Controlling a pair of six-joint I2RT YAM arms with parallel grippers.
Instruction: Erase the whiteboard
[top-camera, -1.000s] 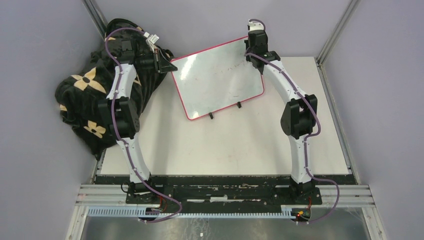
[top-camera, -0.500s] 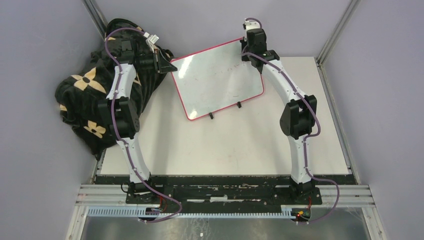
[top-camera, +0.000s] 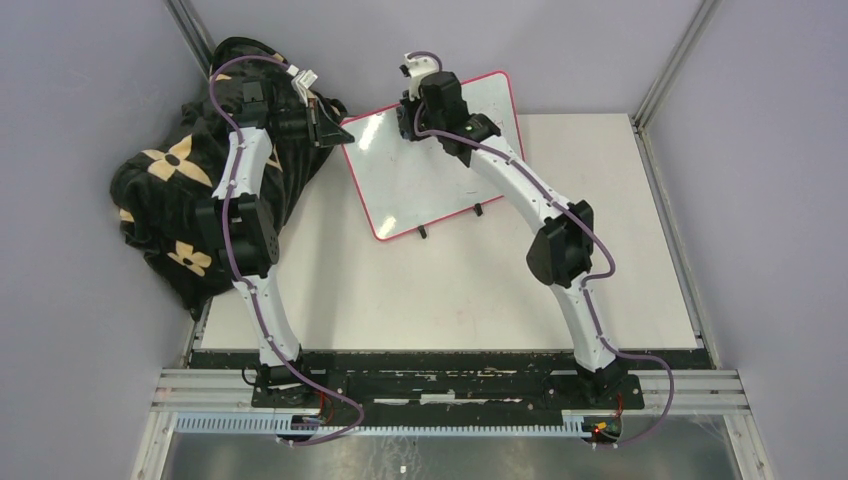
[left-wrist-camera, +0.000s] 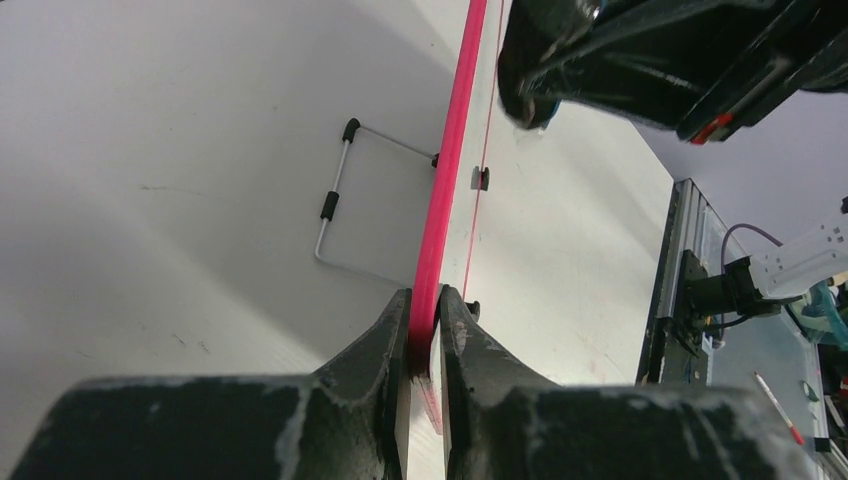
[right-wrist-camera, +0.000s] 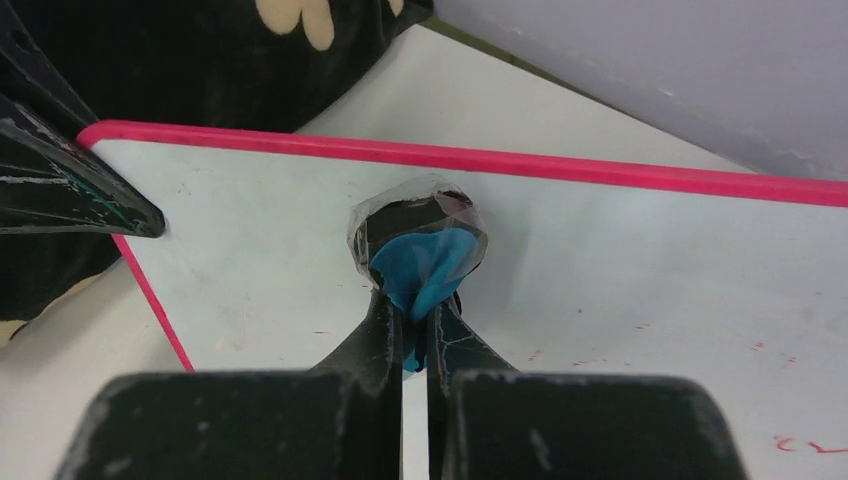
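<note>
The whiteboard (top-camera: 420, 185), white with a thin red-pink frame, lies tilted at the back of the table. My left gripper (top-camera: 335, 130) is shut on its left corner; the left wrist view shows the jaws (left-wrist-camera: 427, 305) pinching the red frame edge (left-wrist-camera: 455, 150). My right gripper (top-camera: 412, 118) is over the board's upper left part. It is shut on a small blue eraser (right-wrist-camera: 425, 262), which presses on the white surface (right-wrist-camera: 600, 270) near the top frame. Faint red marks (right-wrist-camera: 800, 445) show to the right of the eraser.
A black bag with cream flowers (top-camera: 180, 190) lies at the table's back left, right behind my left gripper, and it also shows in the right wrist view (right-wrist-camera: 200, 50). Two small black feet (top-camera: 450, 220) stick out from the board's near edge. Grey walls close in the table.
My right arm has swept left with the eraser, from the board's upper right corner to its upper left part. The left arm and the board have not moved.
</note>
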